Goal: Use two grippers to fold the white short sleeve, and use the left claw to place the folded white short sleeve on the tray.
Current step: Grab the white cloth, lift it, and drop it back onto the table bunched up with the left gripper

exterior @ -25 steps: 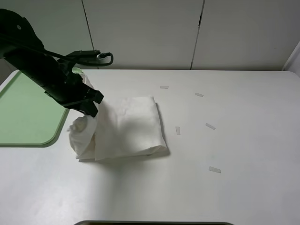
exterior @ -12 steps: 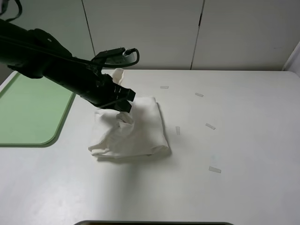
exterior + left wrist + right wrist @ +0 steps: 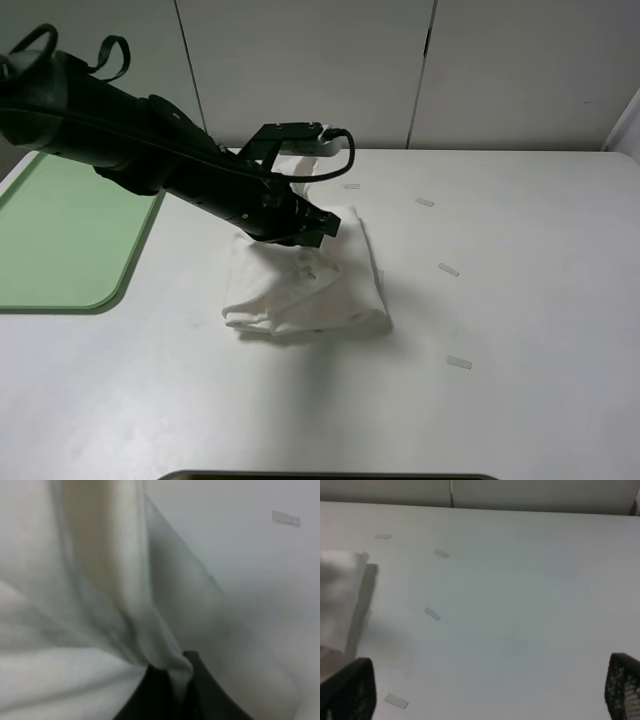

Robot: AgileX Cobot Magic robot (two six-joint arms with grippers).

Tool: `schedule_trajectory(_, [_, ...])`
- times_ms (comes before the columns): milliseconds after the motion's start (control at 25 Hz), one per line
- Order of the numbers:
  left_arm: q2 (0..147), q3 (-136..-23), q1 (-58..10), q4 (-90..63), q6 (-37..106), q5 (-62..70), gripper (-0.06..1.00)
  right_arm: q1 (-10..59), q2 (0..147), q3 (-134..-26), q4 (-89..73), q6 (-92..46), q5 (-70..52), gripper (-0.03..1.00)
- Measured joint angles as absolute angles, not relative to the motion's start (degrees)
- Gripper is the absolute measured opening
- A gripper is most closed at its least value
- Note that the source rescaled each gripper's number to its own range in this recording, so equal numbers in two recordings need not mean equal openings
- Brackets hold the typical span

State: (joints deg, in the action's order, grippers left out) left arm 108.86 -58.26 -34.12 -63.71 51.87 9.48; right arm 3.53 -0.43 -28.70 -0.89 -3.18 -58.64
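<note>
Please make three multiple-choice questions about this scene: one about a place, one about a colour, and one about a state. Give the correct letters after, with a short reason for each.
1. Where does the white short sleeve lie?
A. on the tray
B. on the white table, right of the tray
C. hanging off the table edge

2. What colour is the tray?
A. light green
B. dark blue
C. red

3. What is the state of the left hand?
A. open, far above the table
B. shut on a tape strip
C. shut on the white short sleeve

Answers:
1. B: in the high view the folded shirt rests on the table, apart from the tray at the left.
2. A: the tray's flat surface and rim show light green.
3. C: the left wrist view shows white cloth pinched between the dark fingers, and the high view shows the hand at the shirt's top edge.
</note>
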Motion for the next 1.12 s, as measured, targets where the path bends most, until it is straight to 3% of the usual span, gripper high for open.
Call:
schedule_trajectory(160, [110.5, -60.0, -35.7, -63.8, 52.0, 8.1, 0.0, 3.5, -0.4, -28.7, -0.9, -3.2, -58.6, 1.0])
schedule_trajectory(440, [112.7, -63.3, -38.2, -63.9, 54.0, 7.2, 0.12, 3.5, -0.4, -28.7, -0.9, -3.2, -58.6, 1.0])
schedule_trajectory(520, [113.2, -64.5, -39.3, -64.0, 56.0, 7.2, 0.2, 3.5, -0.4, -28.7, -0.9, -3.2, -58.6, 1.0])
schedule_trajectory(600, [114.1, -66.2, -41.8, -64.2, 63.7, 7.3, 0.38, 3.5, -0.4, -28.7, -0.9, -3.2, -58.6, 1.0])
schedule_trajectory(680, [114.4, -66.5, -42.7, -64.7, 69.5, 7.6, 0.44, 3.5, -0.4, -28.7, -0.9, -3.2, -58.6, 1.0])
schedule_trajectory(880, [114.3, -66.7, -42.7, -64.9, 75.0, 8.6, 0.47, 3.5, -0.4, -28.7, -0.9, -3.2, -58.6, 1.0])
schedule_trajectory(1120, [108.4, -66.4, -39.7, -64.9, 68.8, 7.0, 0.48, 3.5, -0.4, -28.7, -0.9, -3.2, -58.6, 1.0])
